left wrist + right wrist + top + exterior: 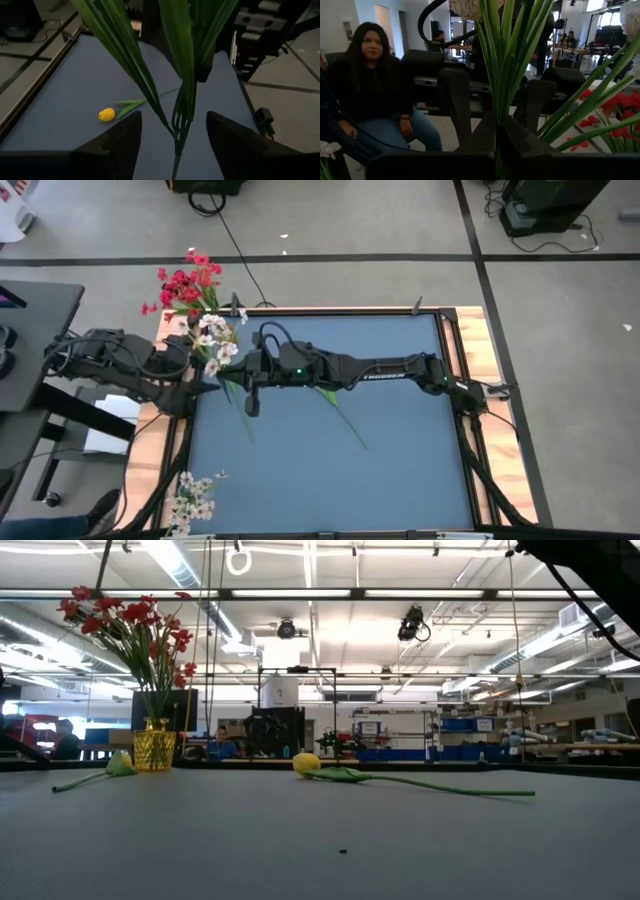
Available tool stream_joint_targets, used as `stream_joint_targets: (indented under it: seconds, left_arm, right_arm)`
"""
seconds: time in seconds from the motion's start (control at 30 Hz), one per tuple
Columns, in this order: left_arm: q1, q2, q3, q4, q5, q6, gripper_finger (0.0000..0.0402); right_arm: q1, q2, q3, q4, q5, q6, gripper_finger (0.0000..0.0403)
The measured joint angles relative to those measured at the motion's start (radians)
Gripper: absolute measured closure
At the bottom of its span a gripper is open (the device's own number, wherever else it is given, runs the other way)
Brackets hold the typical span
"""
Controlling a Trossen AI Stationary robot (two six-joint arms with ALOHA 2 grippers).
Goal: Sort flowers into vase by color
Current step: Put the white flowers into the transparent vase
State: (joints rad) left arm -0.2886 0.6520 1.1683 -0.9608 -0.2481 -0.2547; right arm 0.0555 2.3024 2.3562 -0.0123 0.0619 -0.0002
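So this looks like a handover of a white flower (213,338) between the arms, right by the gold vase (154,745) holding the red flowers (186,284) at the mat's far-left corner. The right gripper (496,131) is clamped on a bunch of green stems. The left gripper (172,135) has its fingers spread with the stems running loose between them, so I'd say it's about to grip them.

Next move, my guess: the left gripper should close on the stems, and the right gripper has to let go once the left one holds them.

A yellow tulip (306,764) lies flat on the blue-grey mat (400,470), out toward its middle from the vase. More white flowers (192,498) sit at the near-left corner. Behind it's a big workshop, and a person (370,90) is sitting watching.
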Motion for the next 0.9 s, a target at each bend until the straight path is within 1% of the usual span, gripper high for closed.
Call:
stream_joint_targets:
  seconds: [0.1, 0.3, 0.47, 0.57, 0.6, 0.67, 0.77, 0.9]
  left_arm:
    - [0.0, 0.0, 0.0, 0.017, 0.0, 0.012, 0.0195]
    - [0.0, 0.0, 0.0, 0.04, 0.0, 0.008, 0.026]
    - [0.0, 0.0, 0.0, 0.088, 0.004, 0.014, 0.0331]
    - [0.0, 0.002, 0.0, 0.085, 0.004, 0.03, 0.0381]
    - [0.0, 0.002, 0.0, 0.085, 0.003, 0.031, 0.0388]
    - [0.0, 0.002, 0.0, 0.084, 0.004, 0.037, 0.039]
    - [0.0, -0.009, 0.0, 0.068, 0.002, 0.039, 0.0393]
    - [0.0, -0.055, 0.0, 0.028, -0.007, 0.041, 0.0398]
  right_arm:
    - [-0.003, 0.0, 0.0, 0.011, 0.0, 0.001, 0.0391]
    - [-0.008, 0.0, 0.0, 0.028, -0.002, 0.006, 0.0391]
    - [-0.007, 0.0, 0.0, 0.028, -0.009, 0.017, 0.039]
    - [-0.007, 0.0, 0.0, 0.018, -0.007, 0.049, 0.0378]
    - [-0.007, 0.0, 0.0, 0.014, -0.003, 0.057, 0.0371]
    - [-0.007, 0.0, 0.0, 0.007, 0.01, 0.061, 0.0353]
    - [-0.005, -0.001, 0.0, -0.006, 0.057, 0.063, 0.0325]
    - [0.003, -0.023, -0.001, -0.096, 0.109, 0.103, 0.0287]
